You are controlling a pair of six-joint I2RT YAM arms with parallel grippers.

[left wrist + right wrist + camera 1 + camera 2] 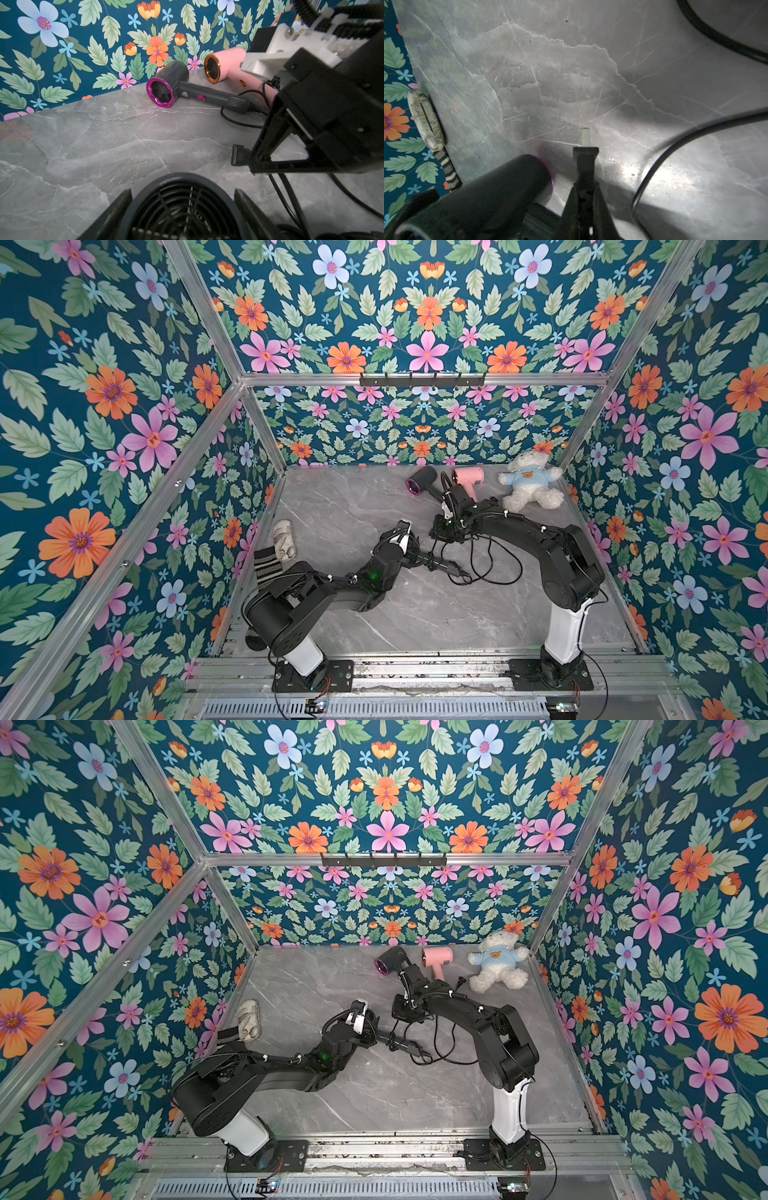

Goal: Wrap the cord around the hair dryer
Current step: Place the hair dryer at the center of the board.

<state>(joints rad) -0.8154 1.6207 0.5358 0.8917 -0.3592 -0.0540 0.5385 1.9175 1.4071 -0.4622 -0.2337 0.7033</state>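
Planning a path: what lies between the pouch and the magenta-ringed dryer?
Nothing: bare table between pouch and magenta-ringed dryer, in both top views.

Dark hair dryer [182,207] mid-table, black cord [634,199] trailing loose

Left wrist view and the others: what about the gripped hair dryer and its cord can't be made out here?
- Left wrist view: the frame edge cuts off the gripped hair dryer, so only part of it shows.
- Both top views: the left arm covers that dryer's body, though cord wound round its handle shows.
- Top views: the cord is too thin to trace to one dryer.
- Right wrist view: the right gripper hides where the plug meets its cord.
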